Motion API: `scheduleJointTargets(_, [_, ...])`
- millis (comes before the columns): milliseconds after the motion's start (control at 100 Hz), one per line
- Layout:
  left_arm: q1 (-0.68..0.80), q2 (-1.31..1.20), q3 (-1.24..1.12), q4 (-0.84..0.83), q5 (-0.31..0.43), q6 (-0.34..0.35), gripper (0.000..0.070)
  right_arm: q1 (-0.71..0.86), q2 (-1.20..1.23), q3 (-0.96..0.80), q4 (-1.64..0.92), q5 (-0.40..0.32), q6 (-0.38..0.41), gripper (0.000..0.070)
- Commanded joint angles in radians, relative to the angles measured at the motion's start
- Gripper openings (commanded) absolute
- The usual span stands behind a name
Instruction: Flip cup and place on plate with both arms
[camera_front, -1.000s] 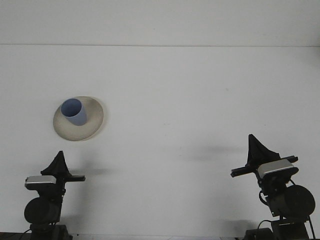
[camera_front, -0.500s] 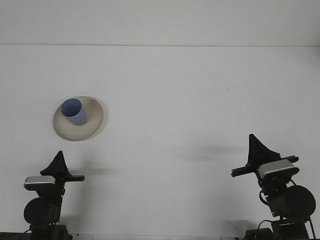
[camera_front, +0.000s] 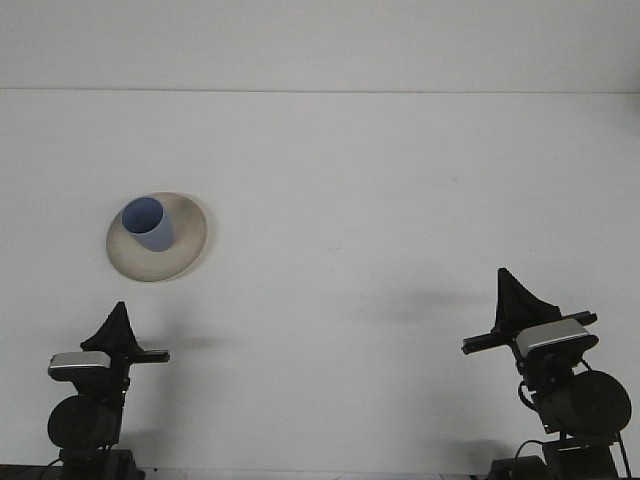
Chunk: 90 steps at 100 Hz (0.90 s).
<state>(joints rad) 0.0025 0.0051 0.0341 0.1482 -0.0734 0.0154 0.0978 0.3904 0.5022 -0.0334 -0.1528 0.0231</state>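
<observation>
- Handling, as judged: the cup (camera_front: 147, 223) looks like a small, thin-walled plastic or paper tumbler, so probably light and fairly stiff, with a smooth wall that may slip under a weak pinch. Too hard a squeeze could dent the rim or tip it on the plate.
- Take-hold point, as judged: the side wall just below the rim, or one finger inside the mouth and one outside, since the mouth is open to view. The base sits down on the plate and is poorly exposed.
- Appearance: the cup is pale blue, plain and handleless, tapering towards its base. Its open mouth shows, so it appears mouth-up, leaning up and to the left as seen from this camera; whether it truly tilts or only looks so cannot be told.
- Location: the cup stands on the plate (camera_front: 182, 250), a round, shallow, off-white dish on the left part of the white bench (camera_front: 380, 200), slightly left of the plate's centre.
- Left end effector (camera_front: 118, 330): low at the near left edge, well apart from the plate, grasping nothing. Fingers essentially closed.
- Right end effector (camera_front: 512, 298): raised at the near right edge, far from the cup, also carrying nothing. Fingers closed.
- Progress, as judged: placement appears complete.
</observation>
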Motion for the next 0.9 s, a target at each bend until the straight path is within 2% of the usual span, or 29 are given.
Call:
scheduleJointTargets(0, [0.001, -0.001, -0.020, 0.010, -0.004, -0.002, 0.0013, 0.001, 0.002, 0.008, 0.013, 0.005, -0.024, 0.0000])
scheduleJointTargets(80, [0.001, -0.001, -0.020, 0.010, -0.004, -0.002, 0.0014, -0.002, 0.002, 0.005, 0.005, 0.035, -0.111, 0.0000])
scheduleJointTargets(180, [0.001, -0.001, -0.020, 0.010, -0.004, -0.002, 0.0014, -0.023, -0.031, -0.044, 0.002, 0.069, -0.174, 0.0000])
scheduleJointTargets(310, [0.001, -0.001, -0.020, 0.011, -0.004, -0.002, 0.0013, -0.070, -0.139, -0.198, 0.028, 0.076, -0.193, 0.0000])
scheduleJointTargets(440, [0.001, -0.001, -0.020, 0.010, -0.004, -0.002, 0.0013, -0.091, -0.279, -0.342, 0.021, 0.076, -0.270, 0.0000])
scheduleJointTargets(640, [0.001, -0.001, -0.020, 0.011, -0.004, -0.002, 0.0014, -0.109, -0.389, -0.460, -0.007, 0.085, -0.309, 0.0000])
scheduleJointTargets(780, [0.001, 0.000, -0.020, 0.010, -0.004, -0.002, 0.0014, -0.112, -0.389, -0.489, -0.021, 0.082, -0.280, 0.0000])
scheduleJointTargets(890, [0.001, -0.001, -0.020, 0.010, -0.004, -0.002, 0.0013, -0.113, -0.389, -0.489, -0.012, 0.082, -0.293, 0.0000])
